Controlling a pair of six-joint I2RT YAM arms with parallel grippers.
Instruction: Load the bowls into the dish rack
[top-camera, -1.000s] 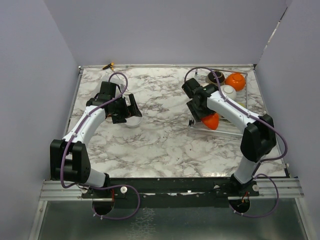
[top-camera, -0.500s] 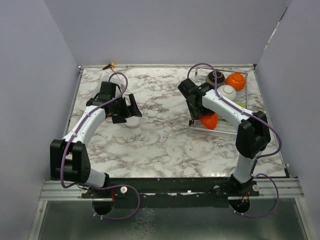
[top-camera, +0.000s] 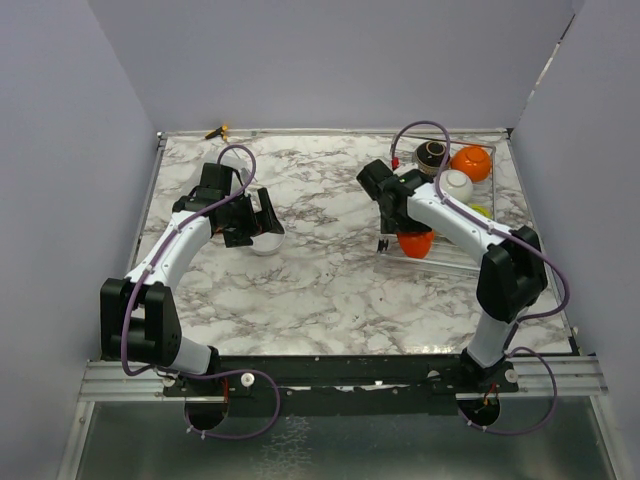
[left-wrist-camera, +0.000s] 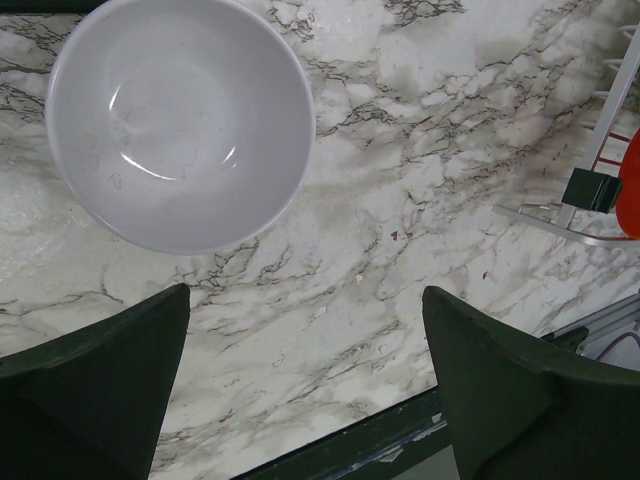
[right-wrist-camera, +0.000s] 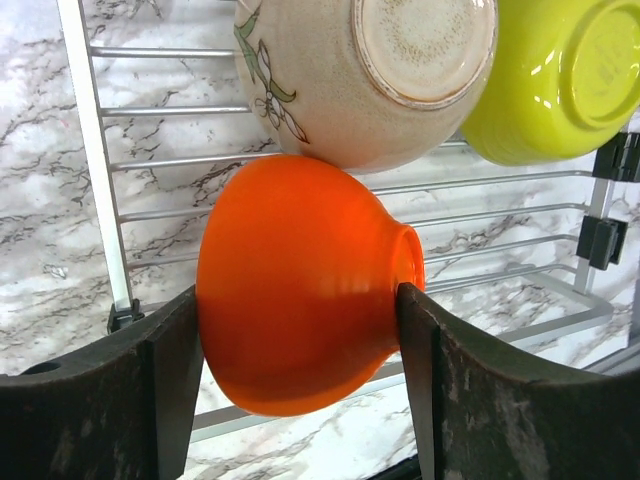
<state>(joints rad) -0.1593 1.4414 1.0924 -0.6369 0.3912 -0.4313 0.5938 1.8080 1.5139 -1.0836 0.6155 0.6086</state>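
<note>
Orange bowl set into the rack – white bowl waiting on the table.
Our right gripper (right-wrist-camera: 298, 300) is clamped on the orange bowl (right-wrist-camera: 300, 280), a finger pressed to each side, holding it tipped on its side over the dish rack (right-wrist-camera: 95, 150) wires so it slots in touching the beige flowered bowl (right-wrist-camera: 360, 80), near the lime green bowl (right-wrist-camera: 560, 80). Our left gripper (left-wrist-camera: 305, 293) hangs spread wide and empty just short of the upright white bowl (left-wrist-camera: 180, 120) on the marble table (left-wrist-camera: 420, 180) — placed, we judge, to take it.

A lone bowl (left-wrist-camera: 180, 120) sits on the table's (top-camera: 320, 290) left half beside the left gripper (left-wrist-camera: 305, 300), while the dish rack (right-wrist-camera: 100, 150) at the right holds the other bowls (top-camera: 457, 185), with 1 front bowl (right-wrist-camera: 290, 260) between the right gripper's (right-wrist-camera: 300, 300) fingers.
</note>
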